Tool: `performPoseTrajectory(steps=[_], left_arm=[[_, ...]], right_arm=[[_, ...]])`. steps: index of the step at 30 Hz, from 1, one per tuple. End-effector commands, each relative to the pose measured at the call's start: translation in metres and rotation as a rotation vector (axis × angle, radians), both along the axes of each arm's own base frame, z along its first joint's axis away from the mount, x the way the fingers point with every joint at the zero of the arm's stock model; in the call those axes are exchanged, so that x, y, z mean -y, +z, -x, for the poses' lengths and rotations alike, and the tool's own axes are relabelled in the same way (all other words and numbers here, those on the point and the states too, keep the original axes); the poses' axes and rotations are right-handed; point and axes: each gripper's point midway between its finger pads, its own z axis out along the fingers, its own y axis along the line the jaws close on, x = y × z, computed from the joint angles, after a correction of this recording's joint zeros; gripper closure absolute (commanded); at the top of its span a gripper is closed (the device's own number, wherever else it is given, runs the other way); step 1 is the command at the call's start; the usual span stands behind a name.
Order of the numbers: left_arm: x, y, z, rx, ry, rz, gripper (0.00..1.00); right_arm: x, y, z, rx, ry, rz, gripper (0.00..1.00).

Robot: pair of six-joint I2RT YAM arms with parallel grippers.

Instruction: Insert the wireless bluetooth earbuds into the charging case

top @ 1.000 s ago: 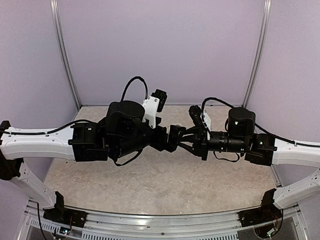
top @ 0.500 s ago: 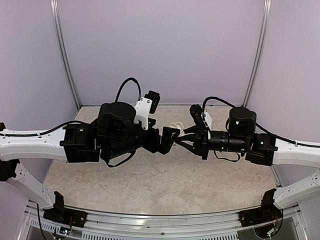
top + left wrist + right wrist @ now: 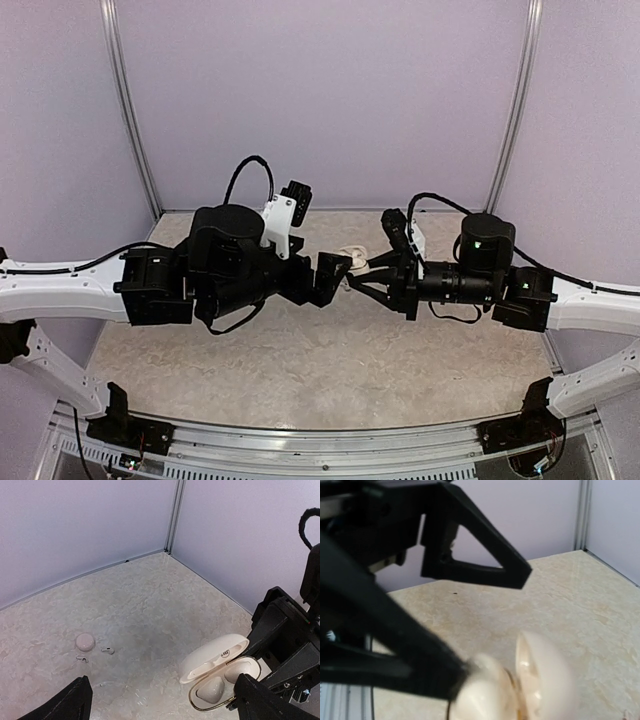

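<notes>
Open charging case (image 3: pixel 220 672) within right pincer (image 3: pixel 280 667)

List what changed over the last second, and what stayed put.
The left arm drew back a little to the left, its claw still close to the right claw, and the open case between them now shows more. The left claw is open and empty. The right arm barely moved and keeps its grip on the case.

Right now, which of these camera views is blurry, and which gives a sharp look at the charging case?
Right wrist view: the charging case is soft and out of focus, too near the lens. Left wrist view: sharp, the case lies open with both wells visible, evenly lit, faint shadows. Top external view: sharp, but the case is tiny between the arms.
</notes>
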Motion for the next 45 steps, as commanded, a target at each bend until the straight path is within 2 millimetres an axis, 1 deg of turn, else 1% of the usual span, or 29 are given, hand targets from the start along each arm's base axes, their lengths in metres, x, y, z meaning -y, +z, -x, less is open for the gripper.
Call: performPoseTrajectory(steps=[1,4,7,10,11,14,16,18,22,25,28,31,34,43,45], left_arm=[[-0.012,0.009,-0.004,0.022,0.03,0.007,0.01],[-0.014,0.01,-0.005,0.028,0.032,0.005,0.01],[-0.012,0.011,-0.001,0.039,0.004,0.011,0.01],[-0.013,0.022,0.008,0.073,-0.048,0.059,0.01],[-0.015,0.028,0.011,0.088,-0.062,0.074,0.01],[-0.022,0.032,0.014,0.117,-0.074,0.07,0.01],[-0.026,0.041,0.017,0.149,-0.095,0.08,0.01],[-0.027,0.047,0.024,0.179,-0.134,0.094,0.01],[-0.029,0.052,0.04,0.231,-0.231,0.122,0.01],[-0.031,0.058,0.054,0.264,-0.304,0.16,0.01],[-0.03,0.056,0.07,0.296,-0.398,0.178,0.01],[-0.023,0.052,0.088,0.311,-0.511,0.189,0.01],[-0.013,0.048,0.104,0.342,-0.602,0.169,0.01],[0.012,0.037,0.124,0.368,-0.682,0.138,0.02],[0.017,0.034,0.125,0.361,-0.689,0.138,0.02]], right_arm=[[-0.002,0.021,0.012,0.04,0.055,-0.059,1.0],[-0.002,0.022,0.013,0.041,0.063,-0.061,1.0],[-0.002,0.021,0.012,0.042,0.056,-0.06,1.0],[0.0,0.022,0.012,0.046,0.051,-0.066,1.0],[0.0,0.022,0.013,0.049,0.055,-0.069,1.0],[0.002,0.024,0.018,0.057,0.077,-0.077,1.0],[0.002,0.027,0.023,0.065,0.101,-0.083,1.0],[0.002,0.029,0.029,0.071,0.132,-0.092,1.0],[0.004,0.036,0.044,0.093,0.21,-0.12,1.0],[0.006,0.043,0.062,0.12,0.304,-0.139,1.0],[0.009,0.052,0.078,0.144,0.388,-0.162,1.0],[0.008,0.054,0.086,0.142,0.44,-0.163,1.0],[0.006,0.053,0.09,0.135,0.476,-0.162,1.0],[0.002,0.05,0.092,0.111,0.502,-0.162,1.0],[0.001,0.048,0.092,0.107,0.507,-0.159,1.0]])
